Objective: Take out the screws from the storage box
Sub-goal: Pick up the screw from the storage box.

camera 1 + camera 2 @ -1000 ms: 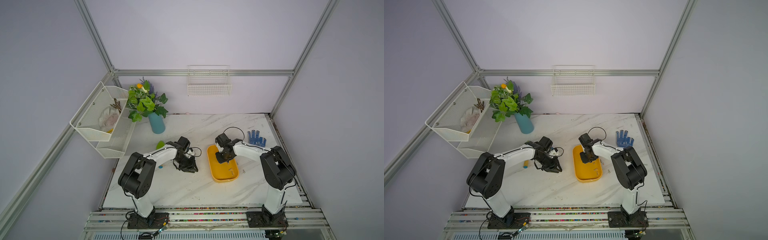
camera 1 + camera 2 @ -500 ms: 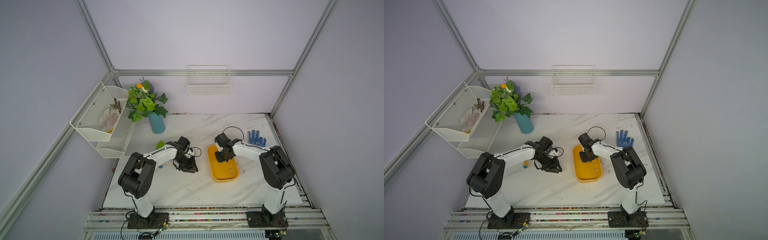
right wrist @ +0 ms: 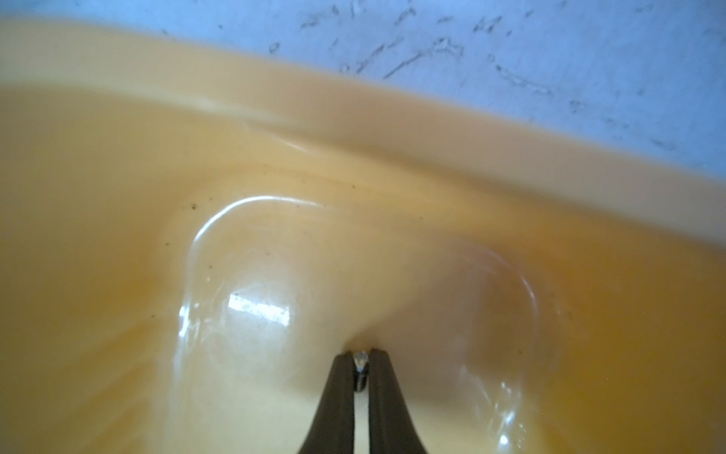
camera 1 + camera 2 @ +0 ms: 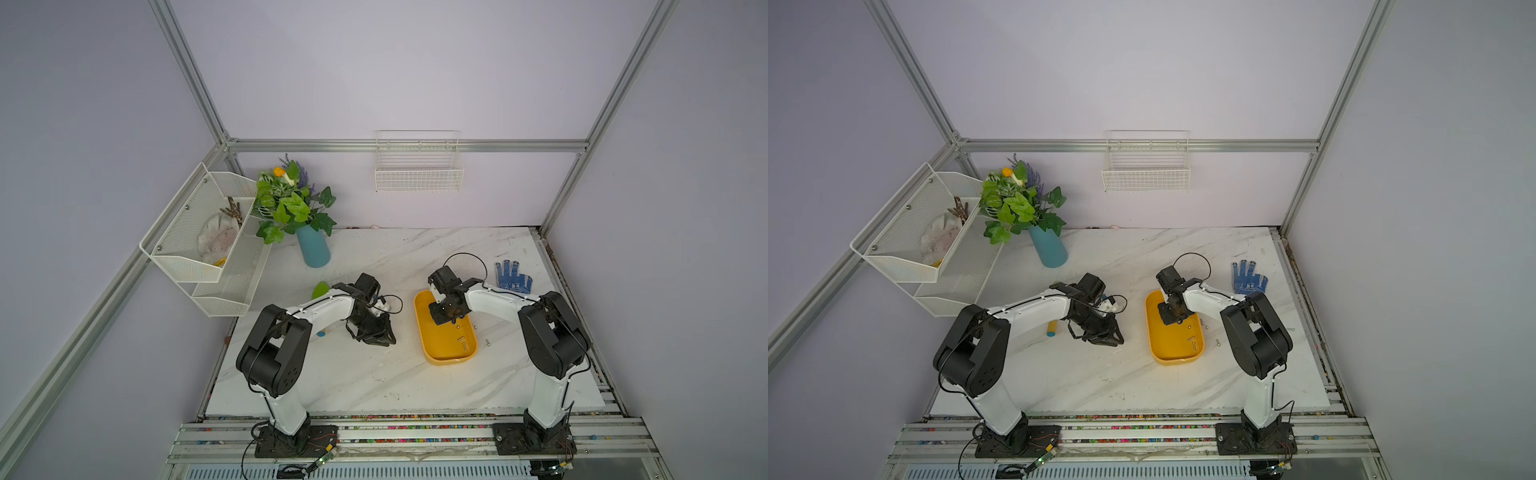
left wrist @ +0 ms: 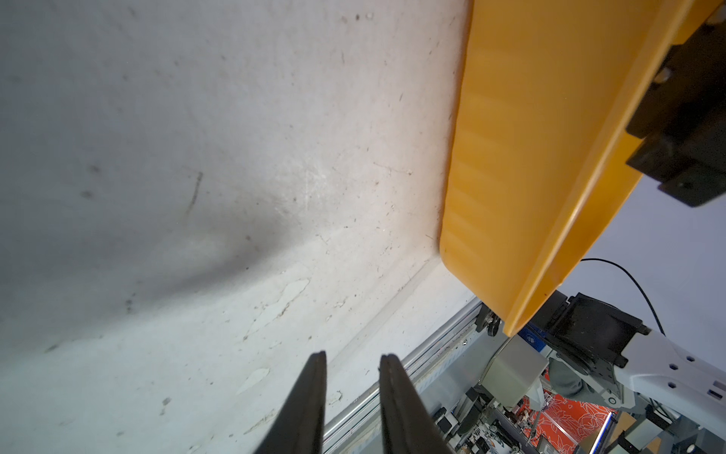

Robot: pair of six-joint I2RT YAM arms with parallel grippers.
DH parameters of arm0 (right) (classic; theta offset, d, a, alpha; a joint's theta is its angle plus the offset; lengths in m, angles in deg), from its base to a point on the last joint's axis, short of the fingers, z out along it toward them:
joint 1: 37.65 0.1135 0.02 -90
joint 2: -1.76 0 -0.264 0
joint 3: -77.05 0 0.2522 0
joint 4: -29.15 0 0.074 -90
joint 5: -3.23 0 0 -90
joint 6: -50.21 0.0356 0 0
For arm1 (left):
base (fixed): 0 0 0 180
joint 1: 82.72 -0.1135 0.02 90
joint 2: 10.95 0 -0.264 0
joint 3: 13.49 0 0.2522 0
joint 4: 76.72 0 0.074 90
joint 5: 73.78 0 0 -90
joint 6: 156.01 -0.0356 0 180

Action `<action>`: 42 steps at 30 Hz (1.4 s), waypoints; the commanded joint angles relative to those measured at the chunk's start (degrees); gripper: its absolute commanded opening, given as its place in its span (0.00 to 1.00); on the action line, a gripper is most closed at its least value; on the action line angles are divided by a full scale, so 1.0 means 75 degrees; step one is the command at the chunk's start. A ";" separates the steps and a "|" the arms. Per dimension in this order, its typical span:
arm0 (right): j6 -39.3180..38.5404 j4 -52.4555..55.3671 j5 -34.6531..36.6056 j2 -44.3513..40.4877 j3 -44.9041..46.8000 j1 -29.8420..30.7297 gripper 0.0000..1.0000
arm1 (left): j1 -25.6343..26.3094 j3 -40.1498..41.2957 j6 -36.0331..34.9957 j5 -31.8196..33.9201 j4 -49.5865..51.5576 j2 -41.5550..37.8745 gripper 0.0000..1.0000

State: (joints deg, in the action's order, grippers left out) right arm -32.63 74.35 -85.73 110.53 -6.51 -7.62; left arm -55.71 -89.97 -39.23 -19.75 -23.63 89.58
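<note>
The yellow-orange storage box (image 4: 451,360) (image 4: 1177,361) lies on the marble table right of centre. Two screws (image 4: 462,341) (image 4: 1192,341) rest on its floor near the front end. More screws (image 4: 488,342) (image 4: 1217,342) lie on the table just right of it. My right gripper (image 4: 442,318) (image 4: 1170,318) reaches down into the box's far half. In the right wrist view it (image 3: 360,353) is shut on a small silvery screw (image 3: 360,365) at the box floor (image 3: 118,196). My left gripper (image 4: 384,338) (image 5: 351,355) hovers low left of the box (image 5: 510,157), slightly open, holding nothing.
A blue dotted glove (image 4: 512,279) lies behind the right arm. A teal vase of greenery (image 4: 313,249) stands at the back left beside white wire baskets (image 4: 208,241). A small yellow cylinder (image 4: 1052,328) lies under the left arm. Another wire basket (image 4: 419,170) hangs on the back wall.
The right gripper's fingers have closed inside the box onto a screw. The left arm has not moved.
</note>
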 commanded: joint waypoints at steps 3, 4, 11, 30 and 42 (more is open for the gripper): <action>-0.0122 0.0192 -0.0070 0.0462 0.0310 0.0046 0.00 | -0.0038 -0.0304 -0.0184 0.0085 0.0262 -0.0180 0.28; -0.0122 0.0191 -0.0077 0.0456 0.0296 0.0042 0.00 | -0.0038 -0.0303 -0.0185 0.0085 0.0264 -0.0162 0.28; -0.0125 0.0202 -0.0024 0.0122 0.0150 0.0029 0.00 | -0.0038 -0.0298 -0.0173 0.0073 0.0254 -0.0162 0.28; 0.0027 0.0935 -0.0274 -0.1550 0.0039 -0.0283 0.00 | -0.0038 -0.0411 -0.0138 0.0039 0.0190 -0.0127 0.28; 0.0159 0.1515 0.0247 -0.3108 0.0638 -0.1515 0.00 | -0.0038 -0.0925 -0.0185 -0.0073 0.0229 0.0091 0.28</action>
State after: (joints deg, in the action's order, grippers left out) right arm -32.17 83.40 -85.69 88.28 -4.09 -17.26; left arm -55.71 -91.72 -39.73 -19.79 -22.73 89.62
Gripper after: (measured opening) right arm 0.088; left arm 0.283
